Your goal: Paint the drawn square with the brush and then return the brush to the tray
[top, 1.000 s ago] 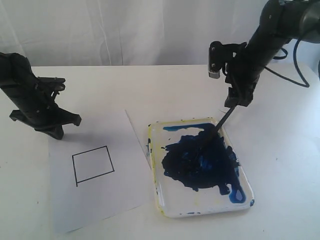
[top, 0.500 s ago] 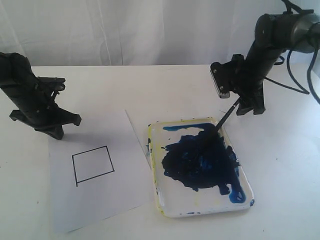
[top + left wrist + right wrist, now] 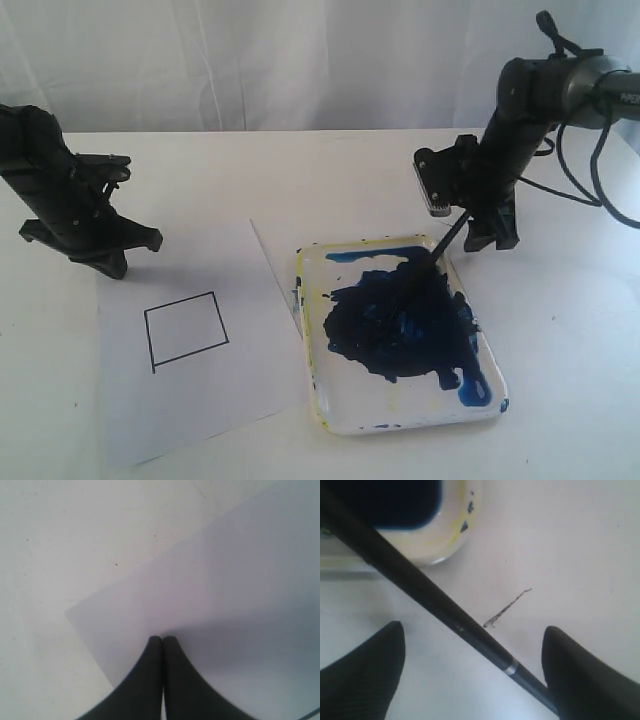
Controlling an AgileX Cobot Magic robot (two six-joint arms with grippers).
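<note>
Broadly, a white table (image 3: pixel 300 170) filling the exterior view. At lower left, flat on it, a white paper sheet (image 3: pixel 200 400). Just right of the sheet, at lower centre, the tray (image 3: pixel 345 405): shallow, white, yellow-stained along the rim, mostly covered by a dark blue paint blotch (image 3: pixel 400 325). At the left edge, the black left arm (image 3: pixel 60 190), reaching down at the sheet's upper left corner. At upper right, the black right arm (image 3: pixel 520 110), bent down toward the tray's far right corner.

On the sheet, lower left of the frame, the drawn square (image 3: pixel 186 331): thin black outline, white inside, well apart from the tray.

On the left gripper (image 3: pixel 162 642), fingers pressed together over the sheet's edge, nothing between them. On the right gripper (image 3: pixel 472 630), fingers spread wide, clamping nothing. Slantwise between them, the brush (image 3: pixel 448 240): tip down in the blotch, handle leaning up over the tray's far rim. Well clear of one finger, close by the other; contact there impossible to tell. On the handle, a small silver band (image 3: pixel 510 668). Near it on the table, a thin dark scratch mark (image 3: pixel 507 609).
</note>
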